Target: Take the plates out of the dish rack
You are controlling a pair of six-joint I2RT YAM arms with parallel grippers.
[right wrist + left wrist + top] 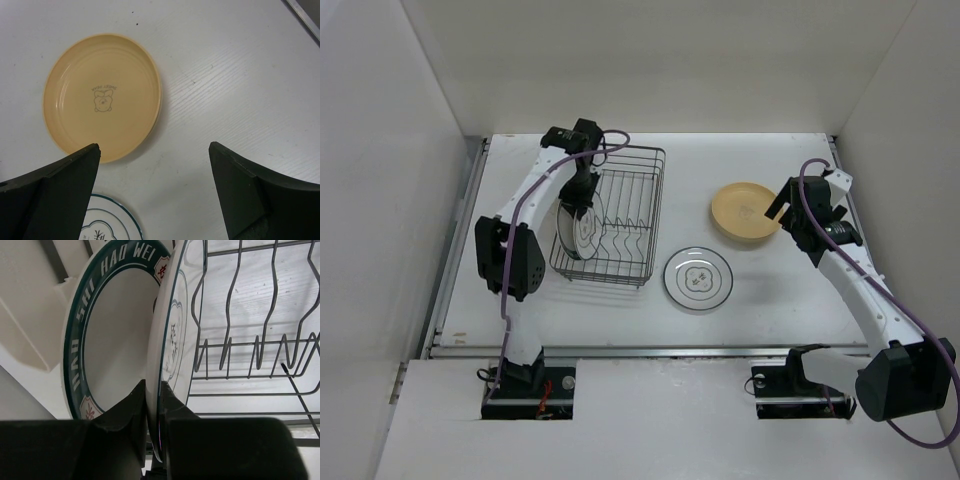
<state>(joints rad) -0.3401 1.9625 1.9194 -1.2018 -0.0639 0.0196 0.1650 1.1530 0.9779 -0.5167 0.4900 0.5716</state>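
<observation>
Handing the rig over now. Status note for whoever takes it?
Left gripper: jaws shut on the rim of the front plate, upright in the rack. The back plate stands close behind it.
Right gripper: open, empty, over the table beside the tan plate.
Done: tan plate and flat white plate are out, lying on the table.
Left: lift out the front plate, then the back plate. No others visible in the rack.
</observation>
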